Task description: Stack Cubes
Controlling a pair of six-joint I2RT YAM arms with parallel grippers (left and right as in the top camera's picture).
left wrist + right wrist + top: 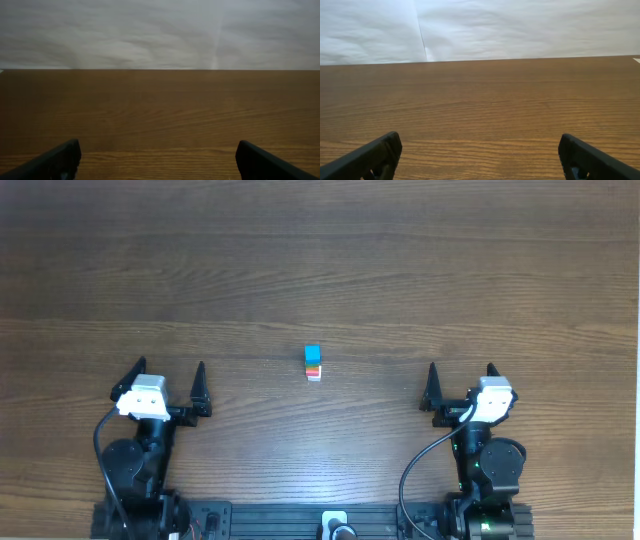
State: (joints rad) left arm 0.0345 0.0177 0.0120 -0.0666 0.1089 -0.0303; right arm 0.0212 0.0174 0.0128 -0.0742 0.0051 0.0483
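While left gripper (170, 366) and right gripper (461, 368) are sitting spread and empty, cube stack (313, 363) is standing between them, well apart from each. Stacking looking done; nothing remaining.

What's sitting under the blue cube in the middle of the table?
Under the blue cube the top view shows an orange cube and, at the bottom, a white cube resting on the table. Only their near sides show; their tops are covered by the stack.
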